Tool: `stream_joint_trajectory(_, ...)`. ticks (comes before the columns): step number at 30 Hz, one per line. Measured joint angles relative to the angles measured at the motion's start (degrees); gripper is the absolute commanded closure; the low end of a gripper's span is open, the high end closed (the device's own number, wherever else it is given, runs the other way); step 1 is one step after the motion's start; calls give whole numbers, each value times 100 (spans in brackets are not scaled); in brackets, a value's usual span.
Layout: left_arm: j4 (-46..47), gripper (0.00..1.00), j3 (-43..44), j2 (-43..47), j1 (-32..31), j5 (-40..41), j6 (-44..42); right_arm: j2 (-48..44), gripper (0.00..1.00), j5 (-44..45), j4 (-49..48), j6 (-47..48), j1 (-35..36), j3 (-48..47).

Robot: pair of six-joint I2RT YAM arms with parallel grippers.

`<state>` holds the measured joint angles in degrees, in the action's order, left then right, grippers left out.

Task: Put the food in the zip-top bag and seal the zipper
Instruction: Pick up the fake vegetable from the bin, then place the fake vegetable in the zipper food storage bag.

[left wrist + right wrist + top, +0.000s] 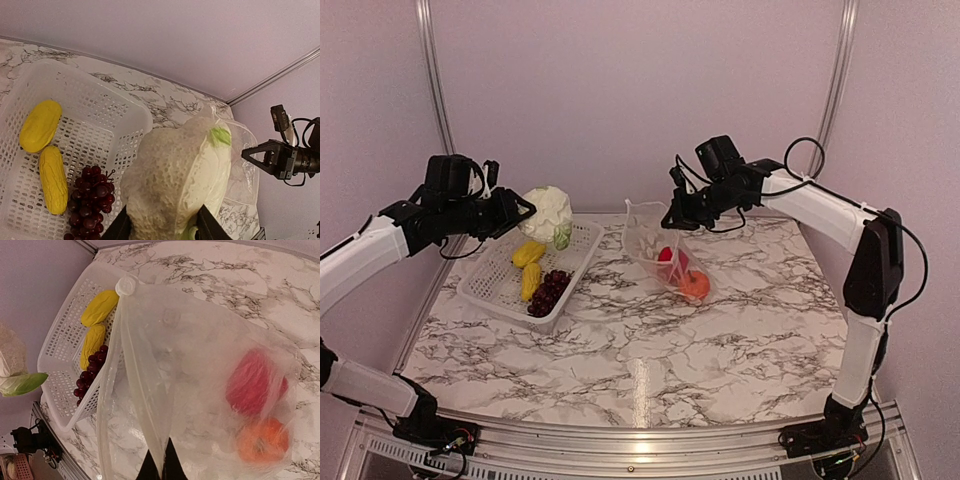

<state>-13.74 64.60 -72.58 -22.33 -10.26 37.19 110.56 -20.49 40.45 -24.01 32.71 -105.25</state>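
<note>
My left gripper [523, 216] [165, 227] is shut on the white cauliflower [549, 212] [175, 175] and holds it in the air above the basket's far corner. My right gripper [672, 222] [161, 467] is shut on one lip of the clear zip-top bag [655, 245] [200, 355], lifting its mouth, which gapes toward the basket. The pale zipper [104, 410] runs down the other lip. A red pepper [669, 256] [252, 382] and an orange fruit [695, 285] [262, 440] lie inside the bag.
The white perforated basket [490, 285] [100, 107] sits at the table's left. It holds two yellow pieces [528, 252] [41, 125] and a dark grape bunch [548, 292] [90, 200]. Walls close in on the back and both sides.
</note>
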Motion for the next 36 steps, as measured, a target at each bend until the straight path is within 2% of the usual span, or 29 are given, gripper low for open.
stream_joint_trajectory(8, -304, 90, 341, -46, -245, -817, -634, 2, 100, -7, -50, -66, 201, 2)
stream_joint_trajectory(16, 68, 96, 1001, -717, -898, -1432, -498, 2, 100, -2, -46, -127, 254, 2)
stream_joint_trajectory(24, 136, 100, 1674, -1775, -1384, -1473, -330, 2, 100, 22, -39, -127, 254, 2)
stream_joint_trajectory(36, -472, 100, 2671, -2986, -1434, -1049, -28, -197, 100, 258, -11, -122, 254, 127)
